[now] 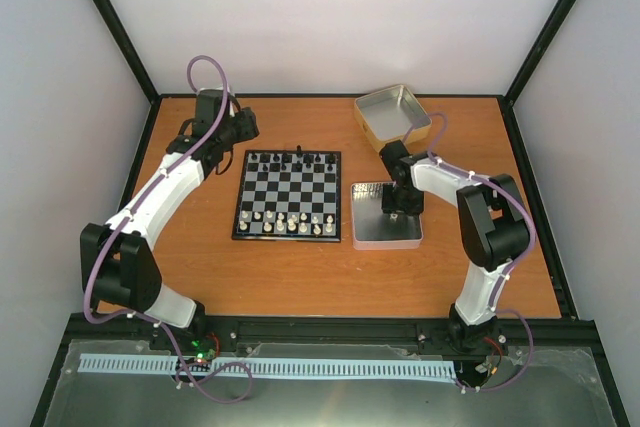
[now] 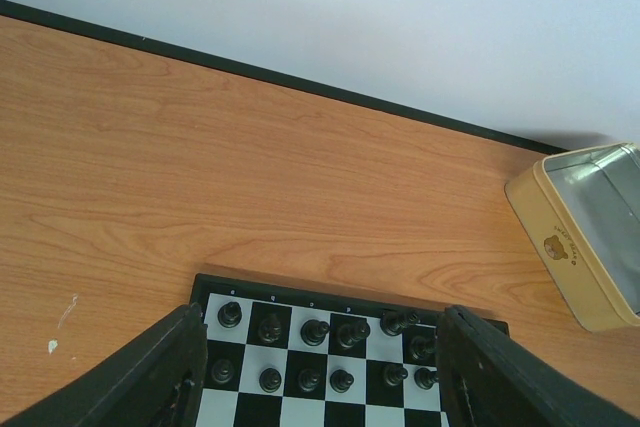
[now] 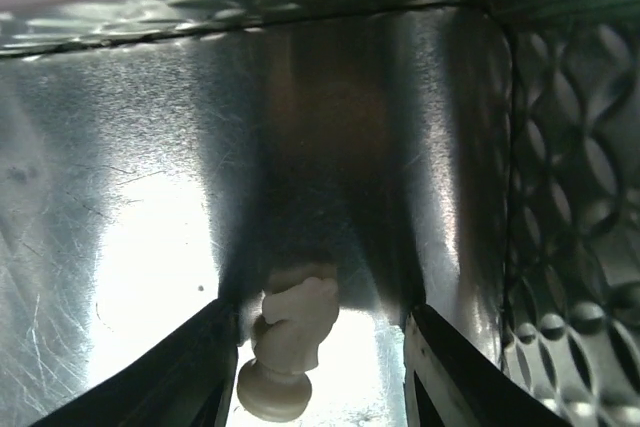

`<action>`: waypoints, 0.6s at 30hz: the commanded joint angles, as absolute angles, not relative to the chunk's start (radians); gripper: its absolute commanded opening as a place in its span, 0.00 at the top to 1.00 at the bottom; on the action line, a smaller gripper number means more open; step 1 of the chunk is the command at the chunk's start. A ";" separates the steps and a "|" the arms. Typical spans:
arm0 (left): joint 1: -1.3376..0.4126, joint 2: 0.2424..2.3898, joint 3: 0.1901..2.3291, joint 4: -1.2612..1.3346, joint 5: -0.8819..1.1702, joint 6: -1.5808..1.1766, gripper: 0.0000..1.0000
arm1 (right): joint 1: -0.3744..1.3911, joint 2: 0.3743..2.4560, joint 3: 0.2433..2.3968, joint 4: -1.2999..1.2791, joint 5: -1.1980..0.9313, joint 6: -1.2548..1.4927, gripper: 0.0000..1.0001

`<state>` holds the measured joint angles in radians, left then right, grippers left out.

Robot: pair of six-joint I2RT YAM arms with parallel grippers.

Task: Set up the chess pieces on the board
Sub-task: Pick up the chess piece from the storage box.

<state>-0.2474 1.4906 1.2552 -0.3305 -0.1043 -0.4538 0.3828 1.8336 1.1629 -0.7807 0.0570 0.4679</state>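
The board lies left of centre, with cream-white chess pieces on its two near rows and black pieces along the far rows. My right gripper is down inside a flat metal tin. In the right wrist view its jaws stand open around one white knight lying on the tin floor, close to the left finger with a gap on the right. My left gripper hovers open off the board's far left corner; between its fingers I see the black pieces, and it holds nothing.
A deeper cream-sided tin sits tilted at the back right, also seen in the left wrist view. The flat tin's embossed wall rises close on the right of my right gripper. A black frame borders the wooden table.
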 commanded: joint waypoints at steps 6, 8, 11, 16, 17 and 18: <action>-0.239 1.448 1.250 -0.323 -0.101 -0.460 0.36 | 0.393 1.813 1.124 -0.775 0.046 0.501 0.69; -0.239 1.445 1.249 -0.324 -0.099 -0.462 0.36 | 0.393 1.812 1.123 -0.776 0.044 0.502 0.73; -0.239 1.436 1.242 -0.323 -0.097 -0.467 0.36 | 0.393 1.802 1.111 -0.765 0.037 0.506 0.80; -0.239 1.410 1.226 -0.327 -0.065 -0.484 0.36 | 0.393 1.777 1.097 -0.724 0.041 0.477 0.88; -0.239 1.404 1.220 -0.327 -0.047 -0.485 0.36 | 0.393 1.766 1.101 -0.714 0.041 0.464 0.89; -0.239 1.397 1.214 -0.328 -0.027 -0.487 0.36 | 0.392 1.755 1.105 -0.700 0.041 0.450 0.89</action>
